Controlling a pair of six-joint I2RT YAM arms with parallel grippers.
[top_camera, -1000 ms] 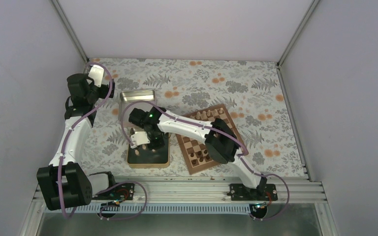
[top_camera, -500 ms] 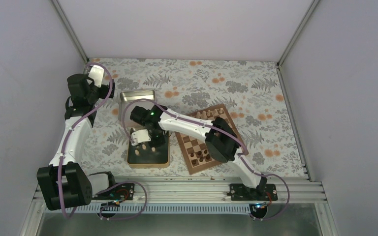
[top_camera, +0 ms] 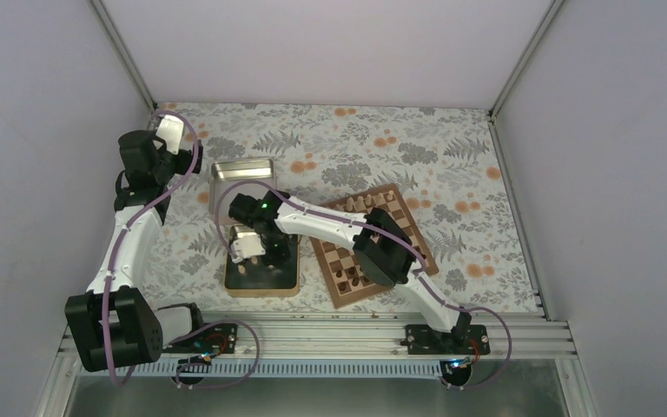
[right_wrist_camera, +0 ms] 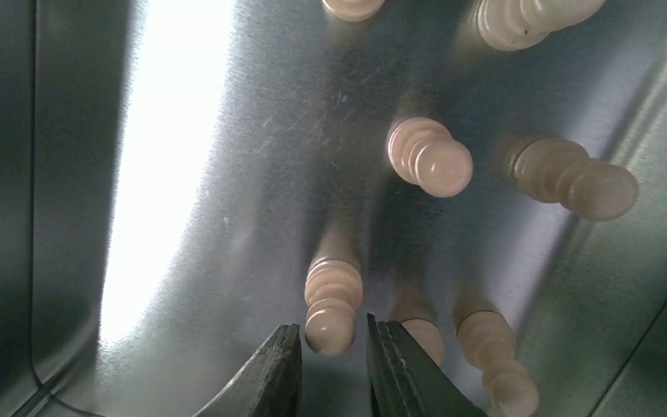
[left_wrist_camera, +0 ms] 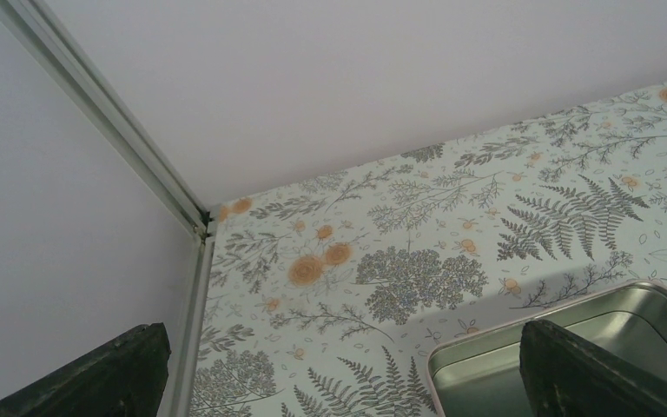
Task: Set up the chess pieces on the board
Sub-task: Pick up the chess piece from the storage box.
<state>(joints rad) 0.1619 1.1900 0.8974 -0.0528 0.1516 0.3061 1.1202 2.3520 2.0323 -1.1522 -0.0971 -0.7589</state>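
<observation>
Top view: we see the board [top_camera: 373,245] lying askew, right of centre on the floral tablecloth [top_camera: 452,156]. Pale chess pieces [top_camera: 361,203] stand in a row along its far edge, and dark chessmen [top_camera: 353,276] stand on its near rows. Just left of the board is the near tin [top_camera: 261,281], with more pale pieces inside. The far tin [top_camera: 241,171] is just beyond it. The right gripper [top_camera: 256,254] hangs over the near tin. The left gripper [top_camera: 172,132] is up at the far left, well apart from the board.

Left wrist view: the left gripper [left_wrist_camera: 343,334] is released, its fingers [left_wrist_camera: 122,373] wide apart with nothing between them. A corner of the far tin [left_wrist_camera: 473,382] is below.

Right wrist view: we look into the near tin [right_wrist_camera: 182,174], where several pale pieces are seen from above. The right gripper [right_wrist_camera: 332,330] is narrowed, with a finger on either side of the head of one chess piece [right_wrist_camera: 333,287]. We cannot tell whether it pinches it.
</observation>
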